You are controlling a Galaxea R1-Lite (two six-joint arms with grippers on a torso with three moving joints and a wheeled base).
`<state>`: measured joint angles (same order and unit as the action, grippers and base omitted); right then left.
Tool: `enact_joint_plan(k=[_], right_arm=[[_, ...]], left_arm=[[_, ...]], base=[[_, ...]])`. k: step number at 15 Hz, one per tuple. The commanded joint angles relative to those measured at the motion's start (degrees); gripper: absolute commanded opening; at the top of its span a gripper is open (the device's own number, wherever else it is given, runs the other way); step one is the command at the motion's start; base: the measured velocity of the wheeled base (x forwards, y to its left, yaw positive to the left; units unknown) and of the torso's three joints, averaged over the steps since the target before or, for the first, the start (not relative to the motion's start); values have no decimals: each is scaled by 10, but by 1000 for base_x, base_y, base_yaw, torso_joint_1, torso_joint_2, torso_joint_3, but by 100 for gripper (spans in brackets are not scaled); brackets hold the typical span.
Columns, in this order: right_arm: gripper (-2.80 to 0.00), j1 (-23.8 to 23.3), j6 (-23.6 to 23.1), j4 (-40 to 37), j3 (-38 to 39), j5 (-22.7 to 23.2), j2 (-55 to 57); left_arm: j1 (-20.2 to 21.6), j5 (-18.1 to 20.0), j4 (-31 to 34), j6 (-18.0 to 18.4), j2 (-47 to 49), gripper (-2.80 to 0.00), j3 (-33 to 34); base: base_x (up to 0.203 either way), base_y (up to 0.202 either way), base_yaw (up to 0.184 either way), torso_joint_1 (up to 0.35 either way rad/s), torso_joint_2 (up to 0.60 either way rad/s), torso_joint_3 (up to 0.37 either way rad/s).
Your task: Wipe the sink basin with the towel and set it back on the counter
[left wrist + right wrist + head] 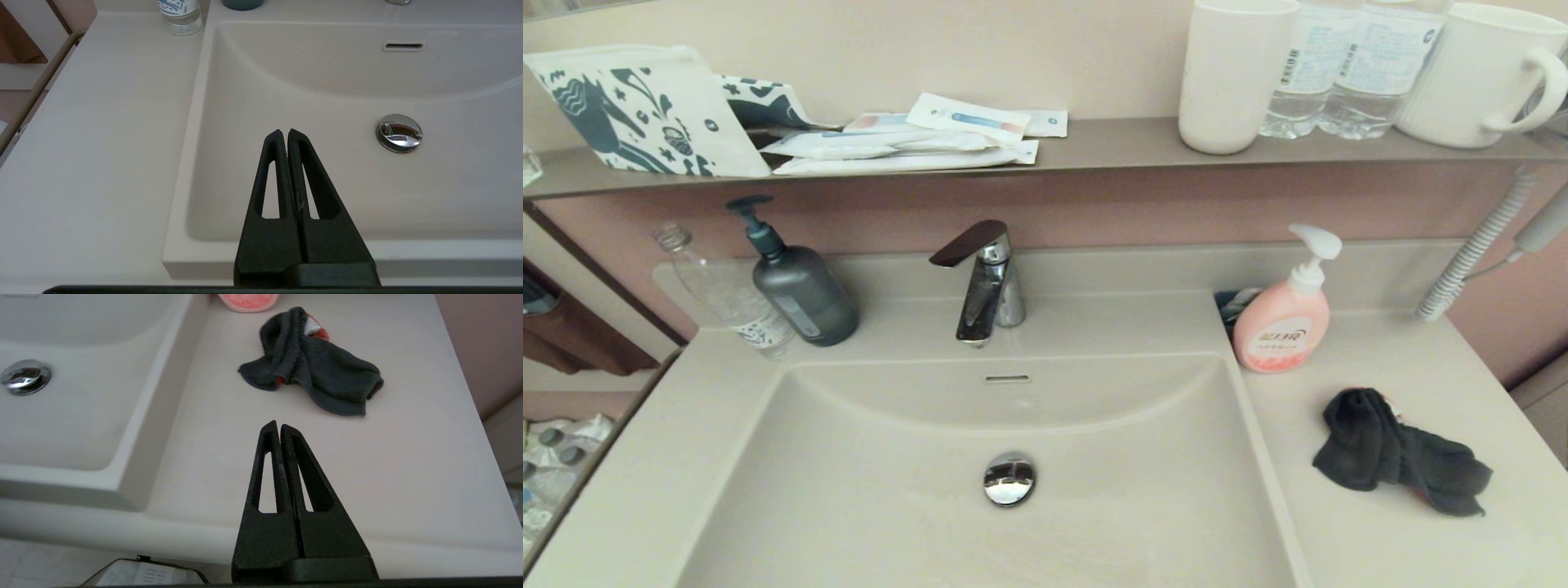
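Note:
The dark charcoal towel [1401, 452] lies crumpled on the beige counter [1388, 539] right of the sink basin [866, 490], with a bit of orange-red showing [310, 361]. The basin has a chrome drain plug [1009, 478] and an overflow slot [1007, 378]. My right gripper [279, 425] is shut and empty, hanging over the counter's front part, short of the towel. My left gripper [284, 132] is shut and empty, over the basin's near left part [245, 102]. Neither gripper shows in the head view.
A pink soap bottle [1286, 314] stands behind the towel. The chrome faucet [984, 282], a grey pump bottle [796, 282] and a clear bottle [731, 298] stand along the back. The wall shelf [1111, 143] holds cups, water bottles and packets. A coiled cord [1474, 249] hangs at the right.

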<state>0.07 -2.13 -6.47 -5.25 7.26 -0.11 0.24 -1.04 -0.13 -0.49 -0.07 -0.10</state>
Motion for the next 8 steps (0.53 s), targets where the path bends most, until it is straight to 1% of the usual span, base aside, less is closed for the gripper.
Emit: enact_joint_plan(k=[1, 2, 3, 5, 8], right_arm=[[-280, 0, -6, 1, 0, 7, 1], [-280, 0, -2, 1, 1, 21, 1], [-280, 0, 11, 1, 1, 26, 1], [-280, 0, 53, -2, 0, 28, 1], [-280, 0, 58, -2, 0, 36, 1]], left_arm=[[0, 0, 0, 0, 1, -280, 0], [0, 0, 0, 0, 1, -280, 0], [0, 0, 0, 0, 1, -280, 0], [0, 0, 0, 0, 1, -280, 0], [0, 0, 0, 0, 1, -280, 0]], base=[[0, 0, 0, 0, 0, 0], [0, 0, 0, 0, 0, 0], [0, 0, 0, 0, 0, 0], [0, 0, 0, 0, 0, 0], [0, 0, 0, 0, 0, 0]])
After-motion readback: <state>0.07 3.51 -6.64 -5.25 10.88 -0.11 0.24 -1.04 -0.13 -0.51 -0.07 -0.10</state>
